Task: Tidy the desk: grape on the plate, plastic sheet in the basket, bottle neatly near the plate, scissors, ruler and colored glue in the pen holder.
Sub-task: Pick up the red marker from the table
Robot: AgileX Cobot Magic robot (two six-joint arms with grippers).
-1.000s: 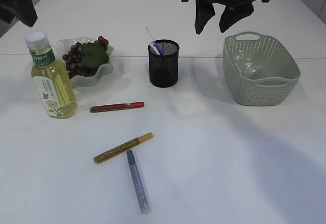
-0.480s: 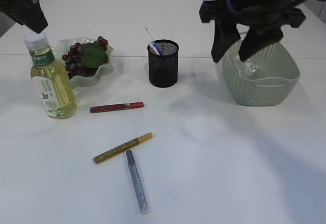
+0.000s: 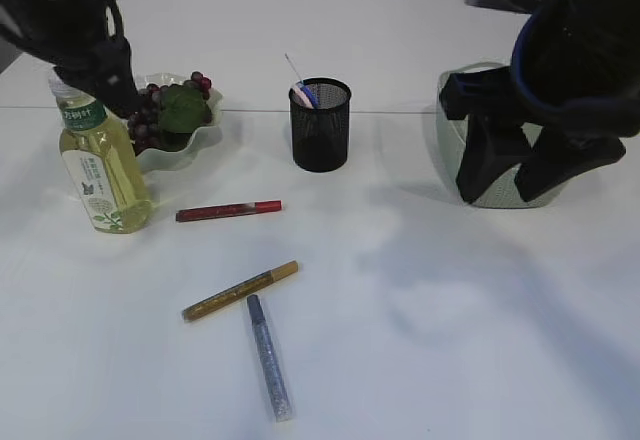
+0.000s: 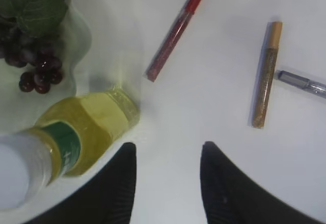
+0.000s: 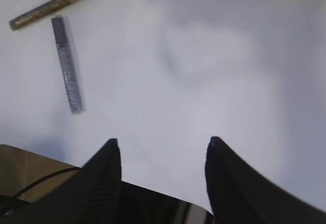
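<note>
A yellow-drink bottle (image 3: 100, 165) stands upright beside the pale green plate (image 3: 205, 130), which holds the grape (image 3: 150, 110) bunch and a leaf. Red (image 3: 228, 210), gold (image 3: 240, 291) and silver colored glue (image 3: 270, 357) sticks lie loose on the table. Pink and blue tops poke out of the black mesh pen holder (image 3: 321, 130); I cannot tell scissors from ruler. My left gripper (image 3: 118, 90) hangs open over the bottle cap, its jaws empty (image 4: 168, 147) beside the bottle (image 4: 86, 132). My right gripper (image 3: 515, 182) is open in front of the basket (image 3: 447, 100), hiding the plastic sheet.
The left wrist view shows the grape (image 4: 35, 71), the red stick (image 4: 175, 30), the gold stick (image 4: 267, 76) and the silver stick's end (image 4: 303, 84). The right wrist view shows the gold stick (image 5: 51, 7) and the silver stick (image 5: 68, 66) on white tabletop, with the table's near edge below the jaws.
Both arms have come down into view. The right gripper moved right and lower, now covering the basket. The left gripper dropped to the bottle's cap. Nothing on the table moved.
</note>
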